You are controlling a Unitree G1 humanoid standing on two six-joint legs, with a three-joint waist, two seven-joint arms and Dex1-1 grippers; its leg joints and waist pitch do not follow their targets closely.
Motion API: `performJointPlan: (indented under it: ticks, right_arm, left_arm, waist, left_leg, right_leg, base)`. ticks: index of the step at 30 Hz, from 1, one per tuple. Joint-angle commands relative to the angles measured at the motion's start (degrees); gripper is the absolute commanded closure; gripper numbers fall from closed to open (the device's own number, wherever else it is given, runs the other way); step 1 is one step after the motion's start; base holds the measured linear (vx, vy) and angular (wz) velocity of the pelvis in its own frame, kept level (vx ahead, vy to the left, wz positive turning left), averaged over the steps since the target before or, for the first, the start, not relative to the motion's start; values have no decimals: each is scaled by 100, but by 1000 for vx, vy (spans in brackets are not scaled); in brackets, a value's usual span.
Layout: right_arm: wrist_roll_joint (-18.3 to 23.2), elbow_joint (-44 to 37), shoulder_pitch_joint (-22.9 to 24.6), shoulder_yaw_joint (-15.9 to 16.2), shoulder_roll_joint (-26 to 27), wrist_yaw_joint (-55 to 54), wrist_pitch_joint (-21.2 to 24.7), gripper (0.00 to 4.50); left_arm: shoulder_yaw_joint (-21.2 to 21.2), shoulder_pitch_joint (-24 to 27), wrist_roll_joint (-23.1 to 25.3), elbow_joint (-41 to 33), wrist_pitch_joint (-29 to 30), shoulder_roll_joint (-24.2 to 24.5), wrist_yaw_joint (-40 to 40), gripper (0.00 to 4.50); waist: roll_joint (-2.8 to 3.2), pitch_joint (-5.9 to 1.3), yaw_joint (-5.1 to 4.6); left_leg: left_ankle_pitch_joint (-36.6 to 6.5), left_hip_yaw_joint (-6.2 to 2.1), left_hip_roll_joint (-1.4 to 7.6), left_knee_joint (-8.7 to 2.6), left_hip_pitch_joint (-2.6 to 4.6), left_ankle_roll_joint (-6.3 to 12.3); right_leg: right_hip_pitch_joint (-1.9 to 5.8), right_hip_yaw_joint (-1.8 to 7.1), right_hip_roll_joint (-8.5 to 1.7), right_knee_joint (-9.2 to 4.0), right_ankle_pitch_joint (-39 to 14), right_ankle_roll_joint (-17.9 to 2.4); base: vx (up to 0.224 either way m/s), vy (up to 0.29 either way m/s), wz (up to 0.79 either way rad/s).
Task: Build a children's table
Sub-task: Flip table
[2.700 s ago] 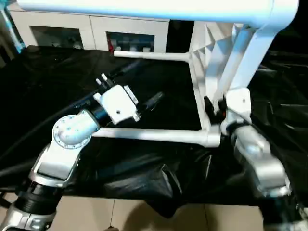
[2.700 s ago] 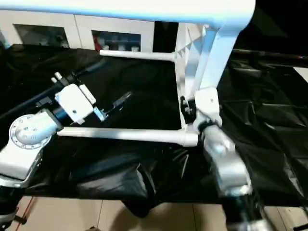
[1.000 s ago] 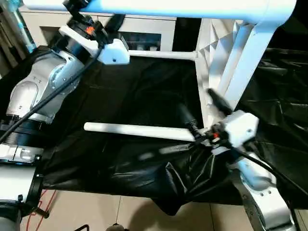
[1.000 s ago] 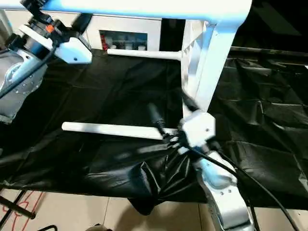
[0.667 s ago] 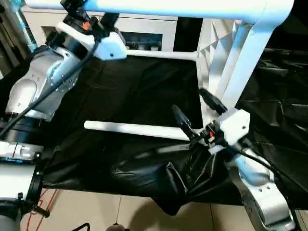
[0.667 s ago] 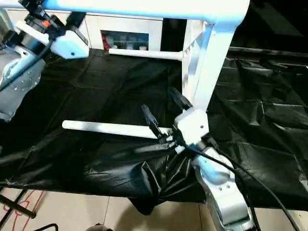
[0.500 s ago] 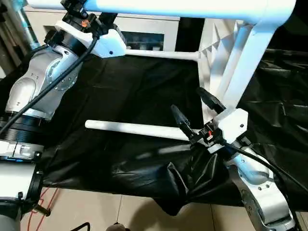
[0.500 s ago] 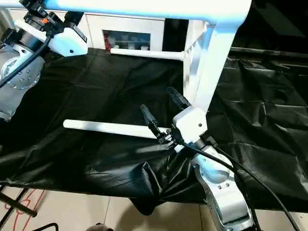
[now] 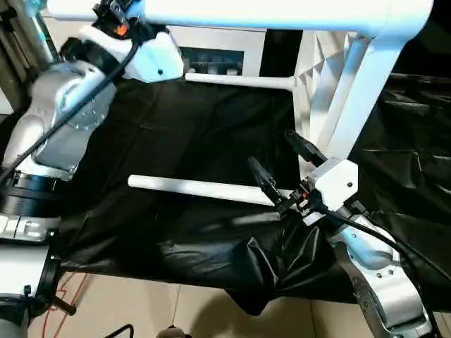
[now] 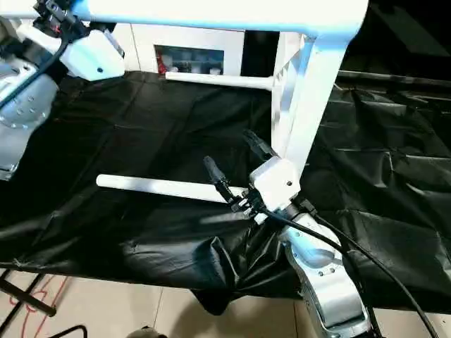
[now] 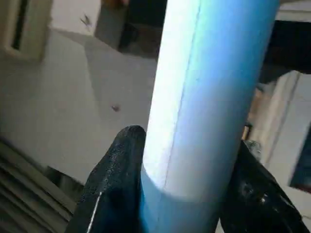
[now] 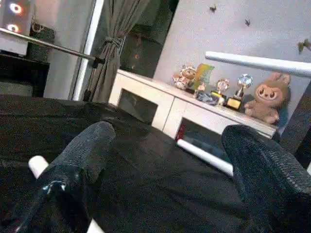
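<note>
Up front, from the head cameras, I saw the children's table [image 9: 320, 84] tipped on its side on the worktop [image 9: 183, 134], which was covered in crinkled, glossy black plastic sheeting. Its ribbed white tabletop stood on edge, with smooth tapered tube legs running out toward my left. The top leg [image 9: 232, 13] crossed the upper edge of the picture, and my left gripper [image 9: 123, 10] was up at it. A lower leg [image 9: 204, 189] lay along the sheeting, and a far leg [image 9: 239, 81] pointed at the white cabinet [image 9: 211, 53] behind, whose glass doors showed small items I could not make out. My right gripper [image 9: 278, 165] sat just beside the lower leg's socket end, its two black fingers spread wide with nothing between them.

On the left wrist camera, the top leg [image 11: 209, 92] appeared as a smooth round tube with a faint seam, and the textured black fingers [image 11: 114, 179] were clamped on either side of it.

On the right wrist camera, the pebbled fingers [image 12: 82, 155] stood far apart. Past them I could see the lower leg's open end [image 12: 36, 165], the far leg [image 12: 204, 156], and on the cabinet top [image 12: 194, 104] a plush toy [image 12: 269, 104] and small trophies [image 12: 233, 92].
</note>
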Motion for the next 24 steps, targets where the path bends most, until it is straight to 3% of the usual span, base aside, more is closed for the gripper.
performJointPlan:
  ticks: [1, 6, 11, 15, 19, 23, 24]
  right_arm:
    - [-33, 14, -43, 8, -46, 65, 27, 52]
    - [-47, 88, -83, 1, -101, 227, -44, 52]
    - [1, 230, -180, -100, -257, 420, -110, 52]
    - [153, 282, -271, -198, -423, 663, -20, 52]
    - [573, 211, -370, -282, -663, 1146, 397, 52]
    - [824, 125, -362, -269, -735, 1344, 655, 52]
    - [1052, -11, -304, -206, -736, 1451, 905, 52]
  left_arm:
    - [45, 245, -672, 197, 498, -241, -421, 271]
    - [682, 213, -1577, 187, 1705, -683, -758, 271]
    - [957, 98, -1695, 147, 2228, -765, -804, 268]
    - [1101, 93, -1784, 122, 2572, -836, -873, 266]
    - [1358, 111, -1952, 80, 3042, -1042, -869, 264]
    - [1453, 197, -2009, -14, 3287, -1146, -883, 264]
    - [1523, 267, -2066, -73, 3404, -1213, -834, 264]
  waist:
    - [-12, -284, 6]
    - [-8, -304, 32]
    - [1, -310, 68]
    - [16, -315, 88]
    - [32, -326, 112]
    - [15, -322, 121]
    - [0, -324, 122]
  left_leg:
    - [-1341, -119, 221, -441, 70, -140]
    - [-1118, -104, 204, -417, 48, -32]
    - [-990, -89, 180, -398, 24, 145]
    - [-1004, -94, 179, -400, 18, 161]
    - [-954, -87, 175, -387, 18, 225]
    - [-926, -87, 175, -388, 8, 243]
    - [-935, -85, 171, -388, 10, 253]
  right_leg:
    - [148, 288, -459, -501, -900, -764]
    - [161, 277, -449, -487, -733, -778]
    - [163, 269, -449, -517, -900, -723]
    - [162, 264, -447, -534, -1120, -647]
    - [156, 261, -443, -545, -1082, -667]
    - [151, 247, -441, -551, -1123, -688]
    - [159, 246, -442, -555, -1152, -685]
  base:
    - [0, 0, 0]
    - [0, 0, 0]
    - [0, 0, 0]
    - [0, 0, 0]
    - [0, 0, 0]
    - [0, 0, 0]
    - [0, 0, 0]
